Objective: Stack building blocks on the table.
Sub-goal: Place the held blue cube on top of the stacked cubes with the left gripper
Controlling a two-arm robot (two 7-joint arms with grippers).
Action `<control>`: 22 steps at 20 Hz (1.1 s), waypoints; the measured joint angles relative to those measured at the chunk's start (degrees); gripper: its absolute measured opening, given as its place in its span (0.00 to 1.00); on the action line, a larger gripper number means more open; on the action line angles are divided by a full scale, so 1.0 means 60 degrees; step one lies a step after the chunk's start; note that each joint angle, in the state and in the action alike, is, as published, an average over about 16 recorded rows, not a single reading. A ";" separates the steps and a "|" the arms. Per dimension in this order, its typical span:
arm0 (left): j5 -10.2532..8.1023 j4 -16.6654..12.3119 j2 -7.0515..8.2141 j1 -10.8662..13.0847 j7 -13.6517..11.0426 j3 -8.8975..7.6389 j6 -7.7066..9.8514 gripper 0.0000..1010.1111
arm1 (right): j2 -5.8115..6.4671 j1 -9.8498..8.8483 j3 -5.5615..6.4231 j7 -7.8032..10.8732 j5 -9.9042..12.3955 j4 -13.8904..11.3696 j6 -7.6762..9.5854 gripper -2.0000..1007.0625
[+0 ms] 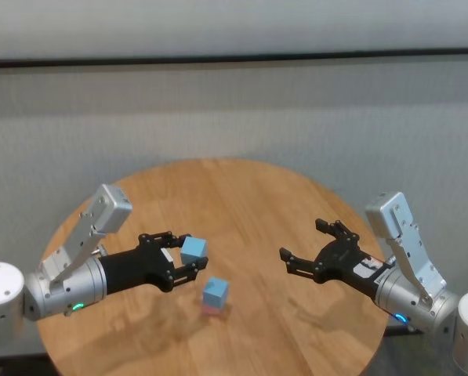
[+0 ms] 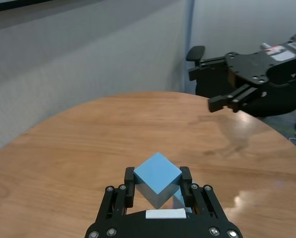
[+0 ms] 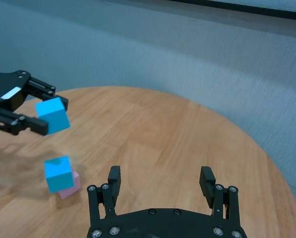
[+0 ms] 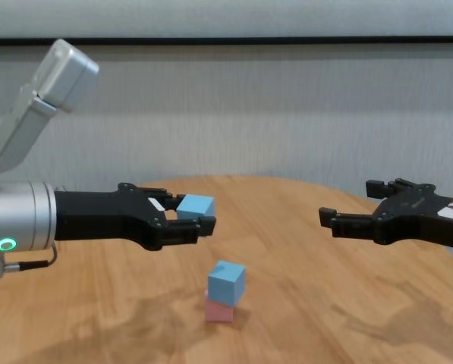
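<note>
On the round wooden table [image 1: 257, 204] a light blue block [image 1: 215, 293] rests on top of a pale pink block [image 1: 212, 310]; the same stack shows in the chest view, blue block [image 4: 226, 280] over pink block [image 4: 220, 310]. My left gripper [image 1: 188, 254] is shut on a second light blue block [image 1: 193, 250], holding it in the air a little above and to the left of the stack. The held block [image 2: 157, 174] sits tilted between the fingers. My right gripper [image 1: 302, 244] hovers open and empty over the table's right side.
A grey wall [image 1: 234, 117] with a dark rail runs behind the table. In the left wrist view a dark office chair [image 2: 266, 94] stands past the table's far edge. Bare tabletop lies between the two grippers.
</note>
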 joint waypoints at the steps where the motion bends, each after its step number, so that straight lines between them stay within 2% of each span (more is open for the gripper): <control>1: -0.0012 -0.0068 0.0025 0.0024 -0.0023 0.0043 0.0028 0.56 | 0.0000 0.0000 0.0000 0.0000 0.0000 0.0000 0.0000 0.99; 7: -0.0094 -0.0177 0.0081 0.0074 -0.0120 0.0270 0.0112 0.56 | 0.0000 0.0000 0.0000 0.0000 0.0000 0.0000 0.0000 0.99; 18: -0.0245 0.0594 -0.0205 -0.0357 -0.0192 0.0663 -0.0077 0.56 | 0.0000 0.0000 0.0000 0.0000 0.0000 0.0000 0.0000 0.99; 22: -0.0308 0.0711 -0.0264 -0.0473 -0.0172 0.0764 -0.0108 0.56 | 0.0000 0.0000 0.0000 0.0000 0.0000 0.0000 0.0000 0.99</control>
